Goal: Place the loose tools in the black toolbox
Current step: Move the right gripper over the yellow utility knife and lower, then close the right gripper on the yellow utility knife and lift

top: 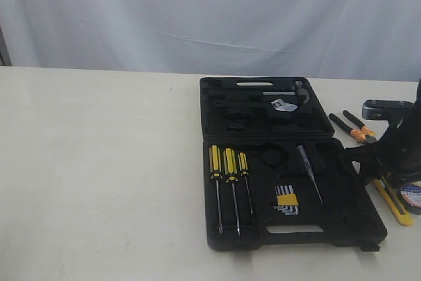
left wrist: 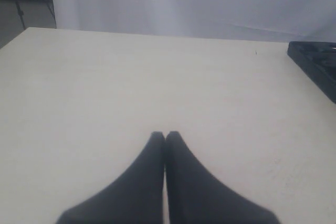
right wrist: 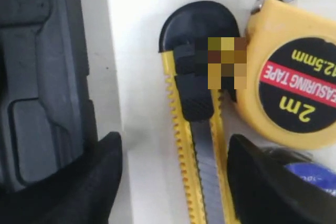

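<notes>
We judge the task barely begun: all 4 loose tools lie on the table just beside the black toolbox, on the right arm's side, and none is inside. The pliers sit farthest back. The utility knife, tape measure and tape roll crowd together beneath the right gripper, whose jaws stand wide apart astride the knife, gripping nothing. The left gripper is closed and empty over bare table. The open box holds 3 screwdrivers, a hex-key set and a thin probe; its round recess is vacant.
</notes>
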`<action>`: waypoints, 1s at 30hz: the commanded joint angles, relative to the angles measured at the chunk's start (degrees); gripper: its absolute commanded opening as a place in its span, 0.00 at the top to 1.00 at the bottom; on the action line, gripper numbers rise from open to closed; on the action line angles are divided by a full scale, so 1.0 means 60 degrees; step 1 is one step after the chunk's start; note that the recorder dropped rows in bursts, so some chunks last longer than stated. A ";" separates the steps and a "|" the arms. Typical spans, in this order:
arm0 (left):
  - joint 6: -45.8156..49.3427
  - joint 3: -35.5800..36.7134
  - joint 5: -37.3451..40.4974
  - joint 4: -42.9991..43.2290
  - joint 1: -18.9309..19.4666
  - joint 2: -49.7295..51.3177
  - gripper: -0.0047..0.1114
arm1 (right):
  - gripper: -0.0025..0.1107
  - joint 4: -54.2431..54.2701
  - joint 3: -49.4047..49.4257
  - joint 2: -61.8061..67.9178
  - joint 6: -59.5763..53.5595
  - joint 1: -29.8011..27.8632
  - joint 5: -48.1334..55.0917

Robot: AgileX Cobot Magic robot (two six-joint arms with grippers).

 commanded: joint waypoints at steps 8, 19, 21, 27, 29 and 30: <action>-0.0009 0.0038 -0.0004 0.0033 -0.0061 -0.0026 0.96 | 0.47 -0.0119 0.0008 0.0331 -0.0001 -0.0062 -0.0081; -0.0009 0.0038 -0.0004 0.0033 -0.0061 -0.0026 0.96 | 0.98 -0.0414 0.0008 0.0334 0.0040 -0.0062 -0.0005; -0.0009 0.0038 -0.0004 0.0033 -0.0061 -0.0026 0.96 | 0.98 -0.0465 0.0008 0.0334 0.0040 -0.0062 0.0060; -0.0009 0.0038 -0.0004 0.0033 -0.0061 -0.0026 0.96 | 0.98 -0.0239 0.0008 -0.0837 0.0155 -0.0062 0.0147; -0.0009 0.0038 -0.0004 0.0033 -0.0061 -0.0026 0.96 | 0.98 -0.0187 0.0008 -0.1325 0.0342 -0.0062 0.0285; -0.0009 0.0038 -0.0004 0.0033 -0.0061 -0.0026 0.96 | 0.98 -0.0070 0.0008 -0.1517 0.0423 -0.0038 0.0355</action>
